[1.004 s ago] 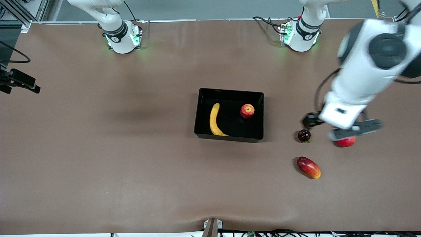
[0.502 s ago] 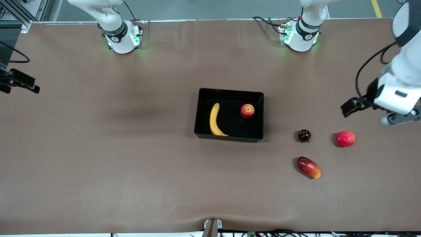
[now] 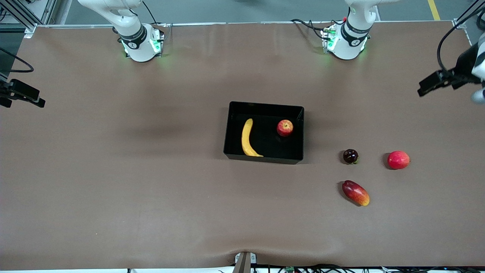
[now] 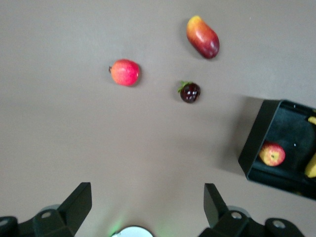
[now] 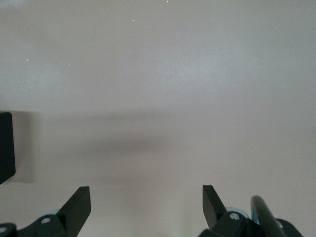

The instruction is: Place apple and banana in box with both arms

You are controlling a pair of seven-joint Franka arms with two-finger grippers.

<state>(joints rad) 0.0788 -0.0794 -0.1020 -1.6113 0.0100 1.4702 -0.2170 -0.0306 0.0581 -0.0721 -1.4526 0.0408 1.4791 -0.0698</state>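
Observation:
The black box stands in the middle of the table. The yellow banana and the red apple both lie inside it, apart from each other. The left wrist view shows the box, the apple and a bit of the banana. My left gripper is open and empty, high over the table at the left arm's end; only part of it shows in the front view. My right gripper is open and empty over bare table, with a box corner in its view.
Three other fruits lie on the table toward the left arm's end: a small dark fruit, a plain pinkish-red round fruit and an oblong red-orange fruit nearest the front camera. The two arm bases stand along the table's edge.
My left arm has swung away from above the pinkish-red fruit toward the left arm's end of the table, leaving that fruit uncovered. The fruits, box and right arm have not moved.

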